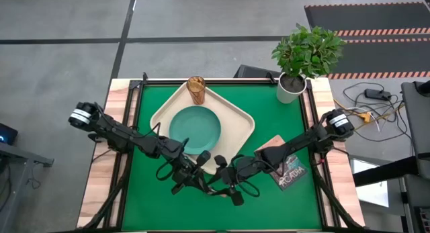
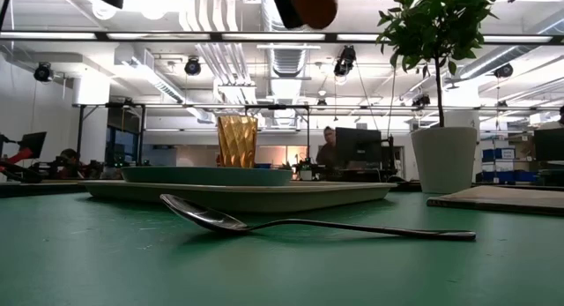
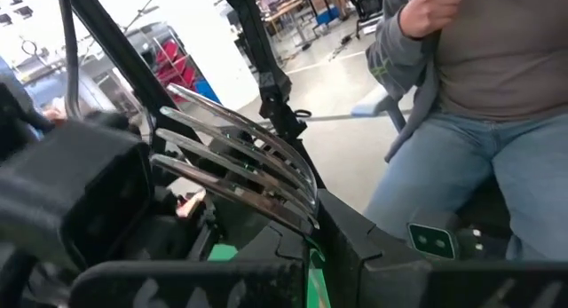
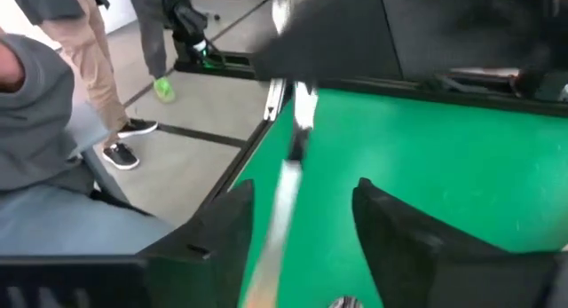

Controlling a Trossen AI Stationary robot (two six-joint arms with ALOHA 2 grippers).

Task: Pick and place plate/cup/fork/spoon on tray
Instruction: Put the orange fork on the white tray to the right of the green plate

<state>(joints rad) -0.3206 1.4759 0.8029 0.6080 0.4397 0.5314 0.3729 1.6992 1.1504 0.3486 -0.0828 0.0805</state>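
The cream tray lies at the far middle of the table. The teal plate and the amber cup stand on it. The silver spoon lies on the green mat in front of the tray. Both grippers meet near the table's near edge. My left gripper is shut on the fork, whose silver tines fill its wrist view. My right gripper is open. Its fingers stand either side of the fork's shaft without touching it. The reddish handle shows high in the low view. My left gripper holds the fork, and the tines stick out past its fingers. The gripper has the fork behind the tines. The fork is lifted clear of the table.
A white pot with a green plant stands at the far right corner. A picture-covered book lies on the right under my right arm. A person in jeans is close beyond the table's edge.
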